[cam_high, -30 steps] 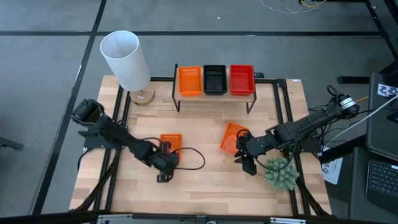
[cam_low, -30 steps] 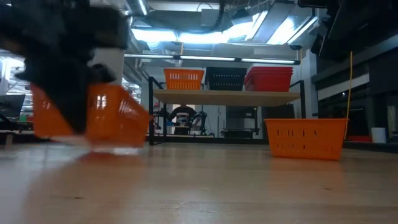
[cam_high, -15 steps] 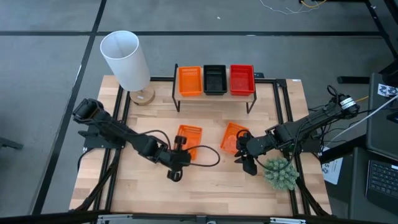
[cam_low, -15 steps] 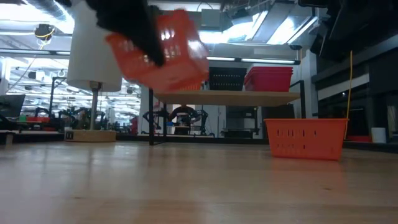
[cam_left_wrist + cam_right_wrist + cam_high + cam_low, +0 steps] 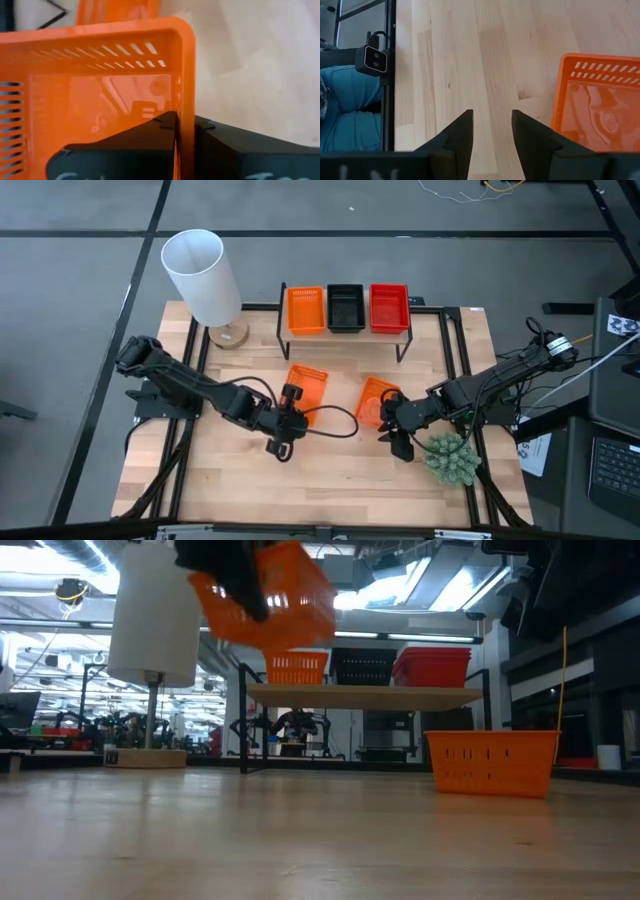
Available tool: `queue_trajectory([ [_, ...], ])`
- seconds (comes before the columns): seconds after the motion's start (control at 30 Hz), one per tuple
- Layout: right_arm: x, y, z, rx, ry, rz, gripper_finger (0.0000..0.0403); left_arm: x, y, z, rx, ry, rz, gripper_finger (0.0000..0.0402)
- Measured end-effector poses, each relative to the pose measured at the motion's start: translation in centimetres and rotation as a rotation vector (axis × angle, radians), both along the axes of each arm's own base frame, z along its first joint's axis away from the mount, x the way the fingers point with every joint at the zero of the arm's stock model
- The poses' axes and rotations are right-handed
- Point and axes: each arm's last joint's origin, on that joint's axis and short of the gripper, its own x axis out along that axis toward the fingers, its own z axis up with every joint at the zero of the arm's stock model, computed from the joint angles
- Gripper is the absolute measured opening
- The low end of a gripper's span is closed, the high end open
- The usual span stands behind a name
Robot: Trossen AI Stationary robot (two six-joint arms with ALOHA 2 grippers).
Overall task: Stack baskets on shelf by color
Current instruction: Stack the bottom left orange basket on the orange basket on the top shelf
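Note:
My left gripper (image 5: 291,404) is shut on an orange mesh basket (image 5: 306,388), carried in the air near the table's middle; the low view shows this basket (image 5: 265,595) high above the tabletop. A second orange basket (image 5: 375,402) rests on its base on the table. My right gripper (image 5: 396,442) stands open just to that basket's near-right, touching nothing. The shelf (image 5: 400,336) at the far edge holds an orange basket (image 5: 306,310), a black basket (image 5: 346,308) and a red basket (image 5: 389,308). My left gripper (image 5: 185,125) pinches the orange basket's side wall near a corner (image 5: 186,95), one finger inside the basket and one outside. The basket is lifted clear of the table and tilted, as the low view shows.
A white lamp (image 5: 202,272) on a round wooden base stands at the far left corner. A green plant (image 5: 450,458) sits near the right edge beside my right arm. A black cable (image 5: 335,425) loops over the middle of the table.
My left gripper has carried the orange basket from the tabletop up into the air, toward the right and the far edge, nearer the shelf. The basket has tipped as it rose.

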Motion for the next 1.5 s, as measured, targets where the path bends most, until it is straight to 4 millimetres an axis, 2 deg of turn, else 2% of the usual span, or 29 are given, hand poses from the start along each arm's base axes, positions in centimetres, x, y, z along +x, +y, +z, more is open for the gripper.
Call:
queue_trajectory([
  [0.27, 0.0, 0.0, 0.0, -0.018, -0.006, 0.021, 0.0133, -0.5, 2.2, 2.4, 0.117, -0.057, 0.059, 0.0000],
  [0.4, -0.1, 0.0, -0.1, -0.020, 0.002, 0.020, 0.0133, -1.9, 3.9, 3.8, 0.204, -0.060, 0.128, 0.0000],
  [0.6, -0.1, -0.1, -0.1, -0.052, 0.004, 0.055, 0.0133, -3.5, 6.2, 6.6, 0.228, -0.141, 0.159, 0.0000],
  [0.83, -0.2, -0.1, -0.2, -0.091, -0.008, 0.102, 0.0133, -4.3, 9.5, 8.0, 0.216, -0.166, 0.193, 0.0000],
  [1.0, -0.1, -0.1, -0.1, -0.100, -0.012, 0.099, 0.0133, -2.9, 13.3, 7.9, 0.202, -0.189, 0.183, 0.0000],
  [1.17, -0.1, -0.1, -0.1, -0.129, -0.027, 0.123, 0.0133, -1.5, 18.6, 8.9, 0.254, -0.352, 0.184, 0.0000],
  [1.37, -0.1, -0.2, -0.2, -0.149, -0.027, 0.139, 0.0133, -2.2, 25.5, 9.2, 0.221, -0.452, 0.335, 0.0000],
  [1.5, -0.1, -0.2, -0.2, -0.201, -0.045, 0.201, 0.0133, -1.9, 28.9, 9.9, 0.126, -0.439, 0.378, 0.0000],
])
